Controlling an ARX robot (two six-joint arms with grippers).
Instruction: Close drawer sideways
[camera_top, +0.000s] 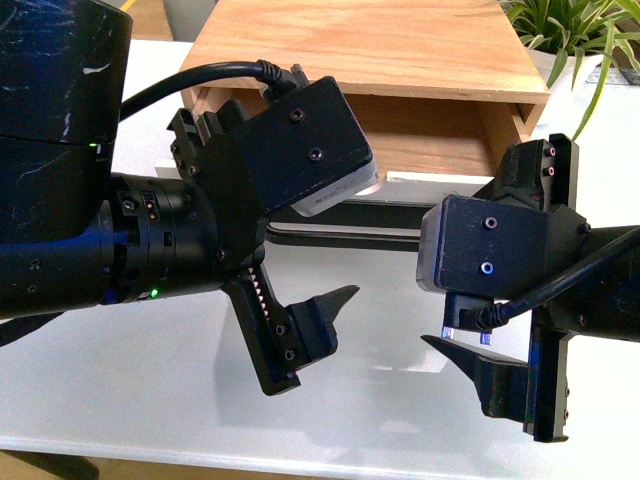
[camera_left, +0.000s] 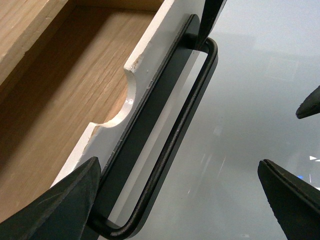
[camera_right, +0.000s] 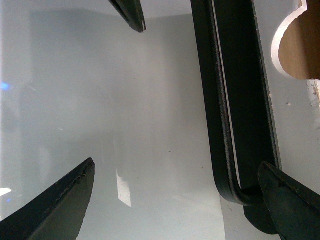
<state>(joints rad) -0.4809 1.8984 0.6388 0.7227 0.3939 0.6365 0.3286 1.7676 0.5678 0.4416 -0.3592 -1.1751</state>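
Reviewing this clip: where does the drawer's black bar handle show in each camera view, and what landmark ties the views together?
Front view: the handle lies across the centre, just below the white drawer front.
Left wrist view: it crosses the middle of the picture diagonally.
Right wrist view: it is a long dark strip beside the white front.
Shared landmark: the half-round notch shows in both wrist views, not in the front view.
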